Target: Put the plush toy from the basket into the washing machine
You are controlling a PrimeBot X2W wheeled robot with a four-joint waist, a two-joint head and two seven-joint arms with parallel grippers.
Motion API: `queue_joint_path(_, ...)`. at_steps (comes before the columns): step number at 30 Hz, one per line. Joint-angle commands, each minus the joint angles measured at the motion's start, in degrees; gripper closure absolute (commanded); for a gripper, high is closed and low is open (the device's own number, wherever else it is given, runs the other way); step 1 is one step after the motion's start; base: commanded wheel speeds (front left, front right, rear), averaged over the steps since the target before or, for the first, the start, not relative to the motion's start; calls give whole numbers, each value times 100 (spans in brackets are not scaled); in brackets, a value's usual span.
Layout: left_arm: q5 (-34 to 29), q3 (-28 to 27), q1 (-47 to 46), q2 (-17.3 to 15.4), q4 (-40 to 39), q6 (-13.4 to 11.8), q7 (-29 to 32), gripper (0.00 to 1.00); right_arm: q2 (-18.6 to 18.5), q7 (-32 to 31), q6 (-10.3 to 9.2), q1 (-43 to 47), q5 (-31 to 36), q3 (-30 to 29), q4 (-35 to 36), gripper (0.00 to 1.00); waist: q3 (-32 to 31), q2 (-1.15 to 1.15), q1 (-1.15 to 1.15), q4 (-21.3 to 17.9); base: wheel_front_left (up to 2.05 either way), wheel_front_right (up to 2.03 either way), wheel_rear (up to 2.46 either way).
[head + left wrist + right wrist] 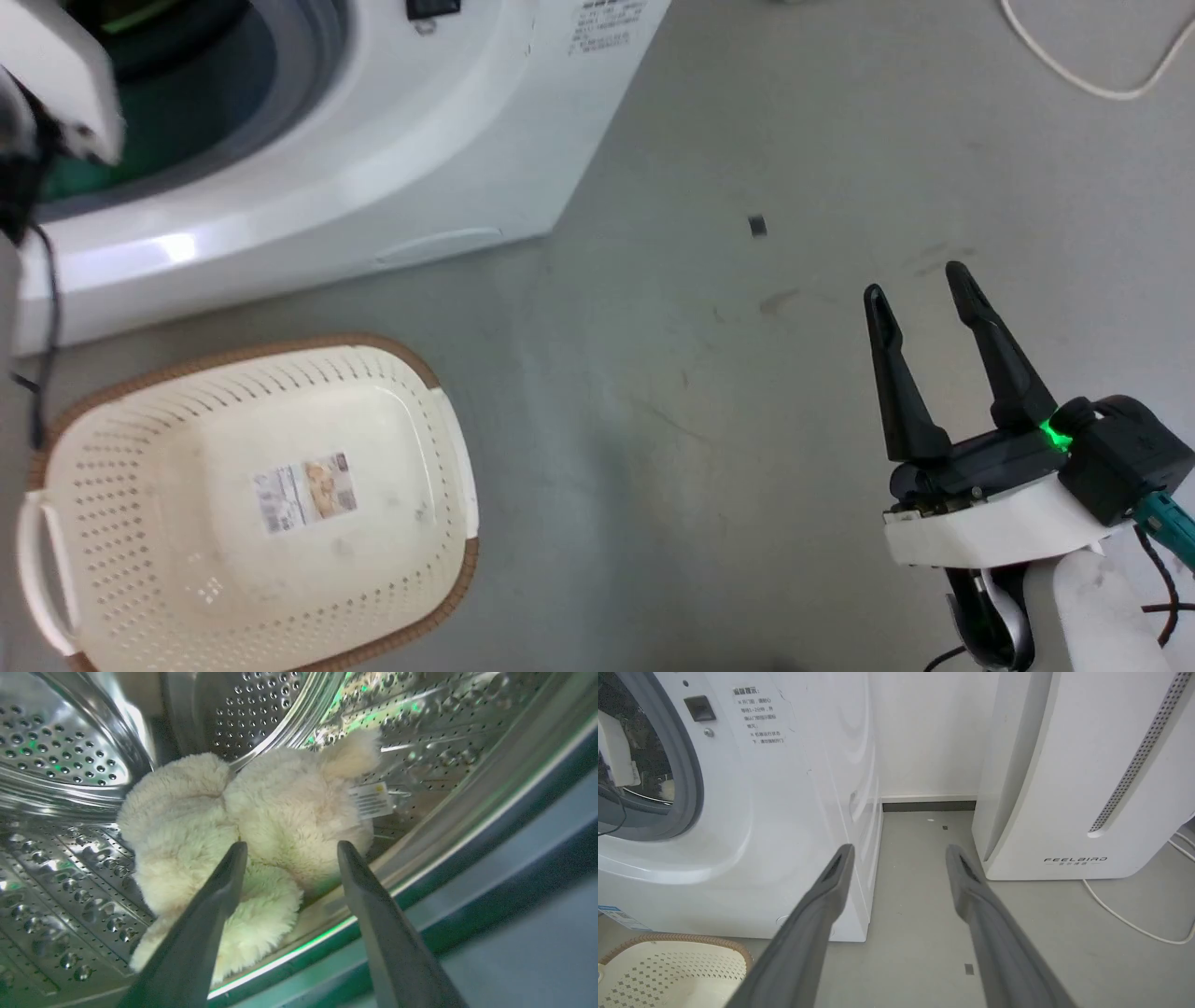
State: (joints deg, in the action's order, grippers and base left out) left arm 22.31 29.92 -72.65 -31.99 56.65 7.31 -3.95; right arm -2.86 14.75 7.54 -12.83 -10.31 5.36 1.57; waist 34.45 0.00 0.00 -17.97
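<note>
The cream plush toy point(261, 830) lies inside the shiny steel drum point(70, 756) of the washing machine point(392, 168), its white tag point(371, 800) facing right. My left gripper point(292, 847) is open just in front of the toy, holding nothing; its pale forearm point(56, 75) reaches into the port at the head view's top left. The basket point(252, 504) sits on the floor before the washer with just its bottom label point(305, 492) inside. Above bare floor at the lower right, my right gripper point(920, 285) stands open.
A white FEELBIRD appliance point(1083, 779) stands right of the washer, with a narrow floor gap point(927, 826) between them. A white cable point(1092, 65) runs over the grey floor at the upper right. The basket's rim point(677, 942) shows below the washer front.
</note>
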Motion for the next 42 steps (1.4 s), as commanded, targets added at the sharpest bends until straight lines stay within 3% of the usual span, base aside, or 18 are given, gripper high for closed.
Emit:
queue_joint_path(1, 111, -33, 229, 111, 82, 17, -225, 0, -2, 25, -5, 26, 83, -45, -39, 0, -479, 0, 0, 194, 0, 0, 0)
queue_joint_path(5, 340, -139, 814, 455, 201, -14, -837, 0, -1, 25, -5, 160, 250, -98, -140, 0, -1084, 0, 0, 375, 0, 0, 0)
queue_joint_path(9, 526, -338, 1496, 794, -109, -215, -1083, 0, -1, 25, -5, 367, 373, -157, -207, 0, -1670, 0, 0, 582, 0, 0, 0)
queue_joint_path(20, 337, -1326, 4407, 1267, -3251, -1001, -1104, 0, -1, 25, -5, 963, 535, -134, -304, 0, -2817, 0, 0, 980, 0, 0, 0)
queue_joint_path(33, 66, -1869, 6811, 1562, -5131, -1655, -1104, 0, -1, 25, -5, 1353, 492, -58, -268, 0, -3335, 0, 0, 1087, 0, 0, 0)
queue_joint_path(42, -191, -1892, 7751, 1865, -5480, -1758, -1104, 0, -1, 25, -5, 1526, 427, -99, -261, 0, -3468, 0, 0, 1191, 0, 0, 0)
